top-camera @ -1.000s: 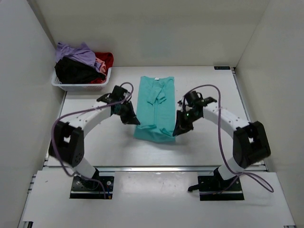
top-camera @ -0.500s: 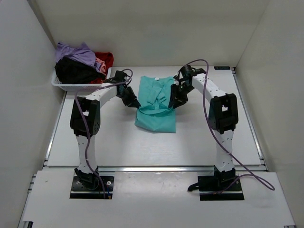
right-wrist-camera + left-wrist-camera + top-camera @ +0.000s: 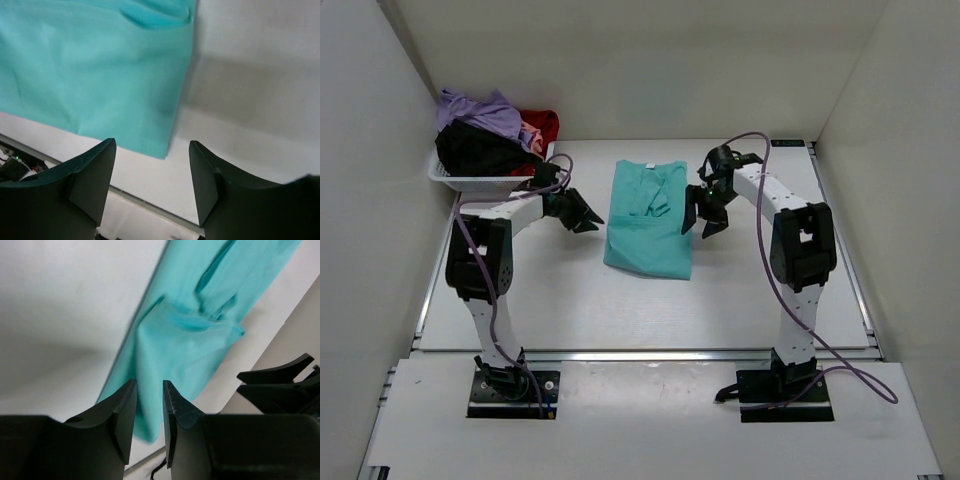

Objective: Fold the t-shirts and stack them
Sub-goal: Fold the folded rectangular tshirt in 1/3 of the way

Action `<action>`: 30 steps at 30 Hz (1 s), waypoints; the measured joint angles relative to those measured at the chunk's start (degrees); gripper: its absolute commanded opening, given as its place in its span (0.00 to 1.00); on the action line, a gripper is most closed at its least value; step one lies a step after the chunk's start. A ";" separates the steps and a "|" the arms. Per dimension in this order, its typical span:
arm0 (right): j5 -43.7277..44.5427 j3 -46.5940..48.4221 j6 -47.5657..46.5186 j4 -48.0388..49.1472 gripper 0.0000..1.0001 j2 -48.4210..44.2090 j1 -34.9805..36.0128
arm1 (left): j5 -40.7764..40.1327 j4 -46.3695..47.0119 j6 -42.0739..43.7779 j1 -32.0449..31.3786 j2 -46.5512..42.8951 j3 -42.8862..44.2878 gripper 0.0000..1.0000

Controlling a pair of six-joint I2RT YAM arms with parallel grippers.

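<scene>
A teal t-shirt (image 3: 650, 240) lies flat mid-table as a narrow lengthwise strip, sleeves folded in, with a rumpled fold near its middle. My left gripper (image 3: 588, 220) hangs just off the shirt's left edge, jaws a little apart and empty; its wrist view shows the teal t-shirt (image 3: 195, 325) beyond the left gripper (image 3: 149, 402). My right gripper (image 3: 700, 224) is open beside the right edge. In its wrist view the right gripper (image 3: 152, 172) holds nothing, and a corner of the teal t-shirt (image 3: 90, 65) lies above it. Purple (image 3: 480, 108), black (image 3: 475, 150), red (image 3: 544, 124) and pink (image 3: 529, 134) t-shirts are heaped in the basket.
A white slotted basket (image 3: 470, 183) stands at the far left corner, close behind the left arm. White walls close in the table on the left, back and right. The right gripper's fingers (image 3: 280, 385) show at the right edge of the left wrist view.
Both grippers carried the teal shirt's lower hem up toward its middle, then let go. They have opened and drawn off to either side, and the shirt now lies shorter.
</scene>
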 measured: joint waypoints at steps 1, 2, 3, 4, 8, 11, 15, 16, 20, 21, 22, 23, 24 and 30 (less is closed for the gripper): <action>0.04 -2.75 0.37 0.76 0.58 -1.77 0.02 | 0.11 1.14 -0.20 0.26 -2.27 -3.74 0.38; 0.07 -5.07 0.79 1.42 0.58 -3.32 0.02 | 0.22 1.99 -0.46 0.37 -4.26 -6.91 0.38; 0.09 -7.74 1.18 2.67 0.58 -5.05 0.04 | 0.24 3.17 -0.87 0.37 -6.14 -9.94 0.38; 0.07 -9.97 1.55 3.67 0.58 -6.45 0.13 | 0.31 4.28 -1.27 0.31 -7.45 -12.13 0.38; 0.04 -16.24 3.04 6.64 0.57 -9.88 0.63 | 0.39 11.08 -4.48 -0.96 -9.86 -18.84 0.36; 0.07 -18.45 3.96 8.44 0.57 -10.56 1.81 | 0.09 14.21 -6.99 -2.40 -9.44 -20.90 0.35; 0.00 -20.70 4.90 10.23 0.56 -11.67 3.65 | 0.07 17.25 -9.55 -3.96 -9.05 -22.69 0.18; -0.04 -21.38 5.09 10.67 0.56 -12.17 4.04 | 0.13 17.94 -10.19 -4.26 -9.05 -23.39 0.15; -0.11 -24.09 5.73 11.85 0.56 -14.40 4.70 | 0.26 18.71 -11.74 -4.61 -9.46 -27.45 0.10; -0.09 -24.70 5.88 12.09 0.56 -14.93 4.70 | 0.13 18.45 -11.89 -4.55 -9.70 -28.50 0.09; -0.09 -25.42 6.10 12.35 0.57 -15.47 4.70 | 0.02 18.32 -12.04 -4.48 -10.19 -29.57 0.09; -0.09 -26.21 6.34 12.74 0.56 -16.02 4.70 | 0.11 18.25 -12.22 -4.33 -10.99 -30.84 0.09; -0.09 -26.82 6.51 12.94 0.56 -16.41 4.70 | 0.09 18.21 -12.24 -4.15 -11.85 -31.71 0.10; -0.13 -30.51 7.08 14.36 0.58 -18.23 5.29 | 0.04 18.75 -12.44 -3.65 -16.46 -36.79 0.16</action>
